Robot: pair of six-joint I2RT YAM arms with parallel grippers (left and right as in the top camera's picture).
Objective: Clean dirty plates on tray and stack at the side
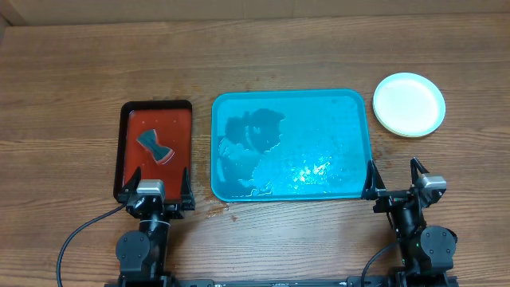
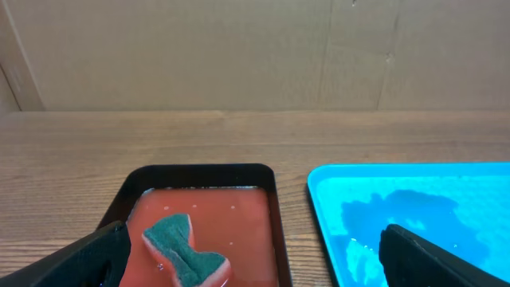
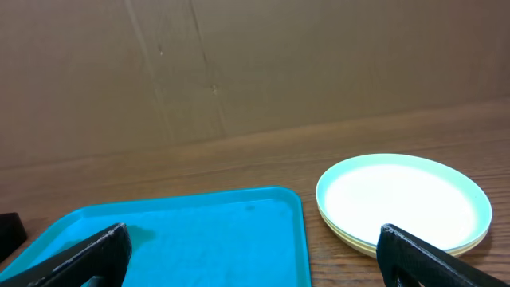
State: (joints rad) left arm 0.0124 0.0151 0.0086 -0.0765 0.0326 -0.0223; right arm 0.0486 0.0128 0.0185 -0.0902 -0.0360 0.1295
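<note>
The turquoise tray [image 1: 291, 100] lies mid-table with wet patches and no plates on it; it also shows in the left wrist view [image 2: 414, 199] and the right wrist view [image 3: 191, 231]. The plates [image 1: 409, 104] sit stacked on the wood to the tray's right, pale blue-white on top, yellow-green rims beneath [image 3: 402, 199]. No red smears show on the top plate. My left gripper [image 1: 153, 185] is open and empty at the near end of the red tray. My right gripper [image 1: 396, 179] is open and empty by the turquoise tray's near right corner.
A smaller red, black-rimmed tray [image 1: 177, 127] lies left of the turquoise tray, wet, with a green-topped sponge [image 1: 154, 146] on it [image 2: 185, 249]. A brown cardboard wall [image 2: 239, 48] stands behind the table. A small wet spot [image 1: 217, 209] lies on the wood near the tray's front left corner.
</note>
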